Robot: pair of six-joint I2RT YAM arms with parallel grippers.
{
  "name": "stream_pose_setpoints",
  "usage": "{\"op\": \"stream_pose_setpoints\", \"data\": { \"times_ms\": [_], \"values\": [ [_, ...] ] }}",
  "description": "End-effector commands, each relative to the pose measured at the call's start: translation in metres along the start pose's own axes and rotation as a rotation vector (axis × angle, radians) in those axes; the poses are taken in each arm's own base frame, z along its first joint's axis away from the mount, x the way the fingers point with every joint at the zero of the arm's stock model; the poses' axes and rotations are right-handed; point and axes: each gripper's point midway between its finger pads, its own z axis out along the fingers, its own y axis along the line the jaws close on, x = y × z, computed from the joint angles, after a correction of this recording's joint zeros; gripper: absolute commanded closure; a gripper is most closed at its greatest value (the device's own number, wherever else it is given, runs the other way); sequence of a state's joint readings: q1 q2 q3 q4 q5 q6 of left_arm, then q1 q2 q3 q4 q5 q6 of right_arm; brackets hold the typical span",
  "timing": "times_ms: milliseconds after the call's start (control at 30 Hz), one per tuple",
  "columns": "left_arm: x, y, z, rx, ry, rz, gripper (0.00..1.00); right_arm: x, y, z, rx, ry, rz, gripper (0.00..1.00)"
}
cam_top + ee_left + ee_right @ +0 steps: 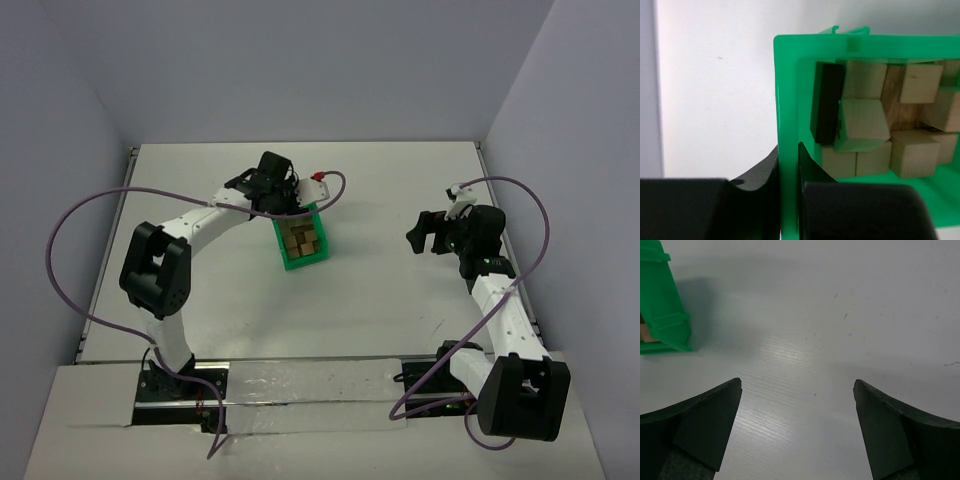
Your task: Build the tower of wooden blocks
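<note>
Several light-tan wood blocks (pixel 862 125) lie jumbled inside a green plastic bin (pixel 786 90), with one dark block (pixel 826 102) leaning against its wall. In the top view the bin (pixel 300 262) sits mid-table with the blocks (pixel 300 240) in it. My left gripper (pixel 788 150) is shut on the bin's wall, one finger inside and one outside. My right gripper (pixel 797 385) hangs open over bare table to the right (pixel 428 232), holding nothing, and the bin's corner (pixel 662 300) shows at its far left. No tower is in view.
The white table (pixel 400 290) is enclosed by pale walls at the back and on both sides. Purple cables (pixel 60 250) loop off both arms. The arm bases stand at the near edge.
</note>
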State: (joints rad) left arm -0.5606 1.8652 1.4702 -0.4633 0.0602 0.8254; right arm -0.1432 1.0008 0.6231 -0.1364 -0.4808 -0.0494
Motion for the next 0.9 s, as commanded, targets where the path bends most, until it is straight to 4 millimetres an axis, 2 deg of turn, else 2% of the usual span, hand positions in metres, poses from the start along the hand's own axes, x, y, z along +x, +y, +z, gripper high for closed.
{"op": "stream_pose_setpoints", "data": {
  "times_ms": [0, 133, 200, 267, 367, 500, 600, 733, 867],
  "values": [
    [-0.024, 0.054, -0.026, -0.303, -0.074, 0.049, 1.00, -0.035, 0.000, -0.008, 0.011, -0.088, -0.045, 0.00],
    [-0.027, 0.066, -0.043, -0.421, -0.087, 0.064, 1.00, -0.036, 0.001, -0.009, 0.007, -0.093, -0.045, 0.00],
    [-0.026, 0.065, -0.051, -0.464, -0.079, 0.080, 1.00, -0.035, 0.002, -0.008, 0.006, -0.094, -0.044, 0.00],
    [-0.036, 0.075, -0.063, -0.557, -0.106, 0.123, 1.00, -0.035, 0.002, -0.009, 0.007, -0.093, -0.043, 0.00],
    [-0.040, 0.076, -0.073, -0.628, -0.107, 0.165, 1.00, -0.036, 0.001, -0.010, 0.010, -0.098, -0.045, 0.00],
    [-0.053, 0.071, -0.085, -0.705, -0.136, 0.207, 1.00, -0.036, 0.001, -0.010, 0.012, -0.102, -0.048, 0.00],
    [-0.054, 0.063, -0.091, -0.766, -0.123, 0.266, 1.00, -0.036, 0.001, -0.010, 0.013, -0.099, -0.046, 0.00],
    [-0.063, 0.056, -0.095, -0.819, -0.129, 0.316, 1.00, -0.036, 0.001, -0.009, 0.014, -0.099, -0.047, 0.00],
    [-0.063, 0.047, -0.097, -0.867, -0.117, 0.348, 1.00, -0.036, 0.000, -0.010, 0.018, -0.100, -0.048, 0.00]
  ]
}}
